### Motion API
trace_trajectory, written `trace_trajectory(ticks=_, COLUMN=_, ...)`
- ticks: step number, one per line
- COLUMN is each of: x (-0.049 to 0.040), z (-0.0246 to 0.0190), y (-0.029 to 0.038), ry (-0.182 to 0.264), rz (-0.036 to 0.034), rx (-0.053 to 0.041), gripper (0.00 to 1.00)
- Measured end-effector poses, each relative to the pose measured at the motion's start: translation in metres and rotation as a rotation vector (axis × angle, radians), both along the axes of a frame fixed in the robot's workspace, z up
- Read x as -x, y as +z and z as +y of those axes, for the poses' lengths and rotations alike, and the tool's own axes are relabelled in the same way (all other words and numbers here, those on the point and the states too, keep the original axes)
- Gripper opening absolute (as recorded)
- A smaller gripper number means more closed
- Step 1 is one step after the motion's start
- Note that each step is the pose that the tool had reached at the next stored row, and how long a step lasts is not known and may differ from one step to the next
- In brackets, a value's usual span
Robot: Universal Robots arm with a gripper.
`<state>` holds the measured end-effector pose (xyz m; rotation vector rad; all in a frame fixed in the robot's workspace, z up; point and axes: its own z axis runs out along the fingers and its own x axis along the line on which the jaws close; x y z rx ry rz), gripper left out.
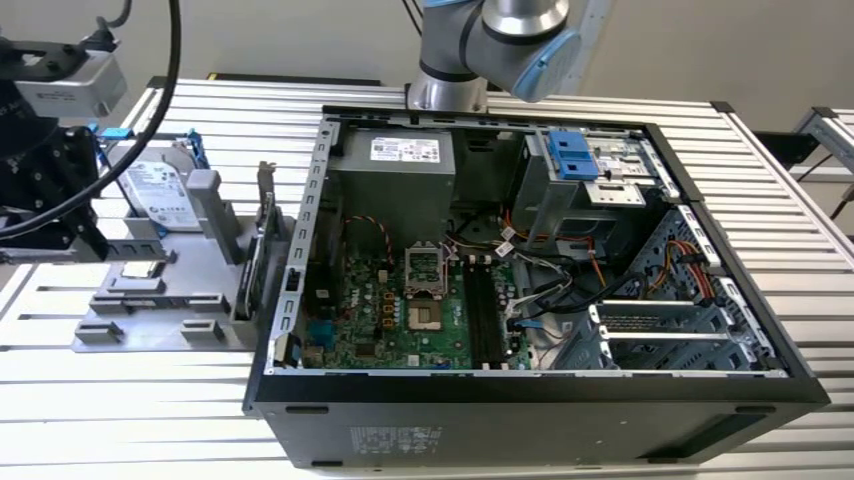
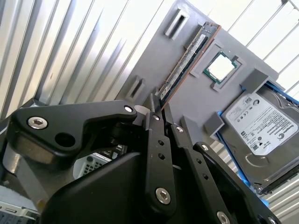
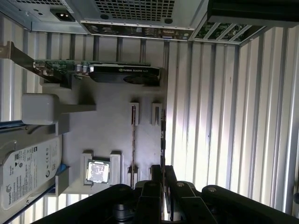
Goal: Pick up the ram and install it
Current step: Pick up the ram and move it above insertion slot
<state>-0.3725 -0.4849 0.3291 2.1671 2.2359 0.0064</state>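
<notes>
The black two-fingered gripper is pinched in on the middle of the ram, the long, thin, dark green circuit-board stick. The fingers sit almost together with just the stick's width between them. The ram stands on its long edge over the flat grey plastic fixture tray. Its lower edge is already well clear of the holders.

In the first wrist view, the ram runs straight out from the gripper along the tray's outer edge. Bare silver slatted table lies open on that side. On the other side are small slotted holders, then the square silver processor chip in its pocket, then the boxy silver hard drive. Past the ram's far end, with a gap, the larger green-and-black card with a metal bracket lies crosswise.

In the exterior view, the tray sits just beside the open black computer case, on the exterior view's left. The case has long black memory slots on its green board.
</notes>
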Motion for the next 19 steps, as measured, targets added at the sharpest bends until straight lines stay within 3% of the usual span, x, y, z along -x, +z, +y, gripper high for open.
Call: trace_trajectory(ticks=19, x=0.0002, z=0.0, y=0.004, ry=-0.003, rz=0.0, rx=0.0, gripper=0.0)
